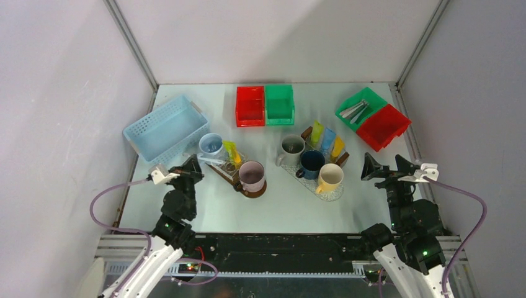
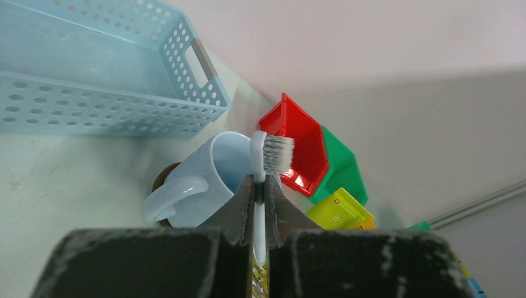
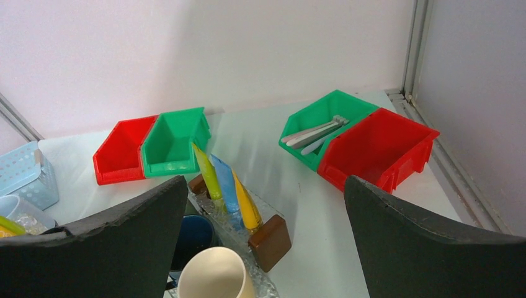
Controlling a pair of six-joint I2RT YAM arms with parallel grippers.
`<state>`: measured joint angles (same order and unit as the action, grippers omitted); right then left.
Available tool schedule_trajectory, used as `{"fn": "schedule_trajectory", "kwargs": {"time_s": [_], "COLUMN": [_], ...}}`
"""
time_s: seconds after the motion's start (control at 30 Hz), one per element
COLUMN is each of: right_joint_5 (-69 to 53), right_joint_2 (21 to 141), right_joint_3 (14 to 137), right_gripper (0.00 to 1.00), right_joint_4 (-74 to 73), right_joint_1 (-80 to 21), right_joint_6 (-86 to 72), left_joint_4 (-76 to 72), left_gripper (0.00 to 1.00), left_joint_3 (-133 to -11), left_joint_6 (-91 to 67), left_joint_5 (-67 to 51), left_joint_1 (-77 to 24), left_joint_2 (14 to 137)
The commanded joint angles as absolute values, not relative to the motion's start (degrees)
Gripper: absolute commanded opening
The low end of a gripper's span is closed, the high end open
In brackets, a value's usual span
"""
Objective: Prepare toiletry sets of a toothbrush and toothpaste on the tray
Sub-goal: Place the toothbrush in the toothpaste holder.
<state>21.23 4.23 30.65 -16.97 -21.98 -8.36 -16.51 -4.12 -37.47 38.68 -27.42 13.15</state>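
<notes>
My left gripper (image 2: 259,183) is shut on a white toothbrush (image 2: 276,153), whose grey bristle head sticks out past the fingertips over a light blue mug (image 2: 211,180). From above, that gripper (image 1: 191,166) holds the toothbrush (image 1: 211,160) at the left tray (image 1: 222,172), beside a yellow tube (image 1: 232,152). My right gripper (image 3: 265,186) is open and holds nothing, near the right tray (image 1: 340,191). Lime green (image 3: 208,171), blue (image 3: 226,183) and orange (image 3: 248,208) tubes lean on that tray. More toothbrushes (image 3: 313,131) lie in a green bin (image 3: 298,146).
A pink mug (image 1: 252,176) stands on the left tray. Grey (image 1: 291,148), navy (image 1: 310,163) and cream (image 1: 329,178) mugs stand on the right tray. A blue basket (image 1: 164,127) sits back left, a red bin (image 1: 250,105) and green bin (image 1: 280,104) at the back, another red bin (image 1: 383,127) back right.
</notes>
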Motion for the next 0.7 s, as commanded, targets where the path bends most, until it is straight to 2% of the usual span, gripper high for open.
{"fn": "schedule_trajectory", "kwargs": {"time_s": [0.0, 0.37, 0.67], "right_joint_5": [20.93, 20.51, 20.20], "right_joint_2": [3.53, 3.16, 3.10], "right_joint_3": [30.33, 29.89, 29.63], "right_gripper": [0.99, 0.99, 0.99], "right_joint_4": [-14.93, -14.49, -14.16], "right_joint_1": [-21.56, -21.38, -21.27], "right_joint_6": [-7.94, -7.77, -7.61], "left_joint_4": [-23.46, -32.78, -32.98], "left_gripper": [0.08, 0.11, 0.11], "left_joint_3": [-2.99, -0.85, -1.76], "left_joint_6": [-37.07, -35.71, -35.73], "left_joint_5": [38.50, 37.70, 37.26], "left_joint_1": [-28.10, -28.80, -29.00], "left_joint_2": [15.84, 21.39, 24.07]}}
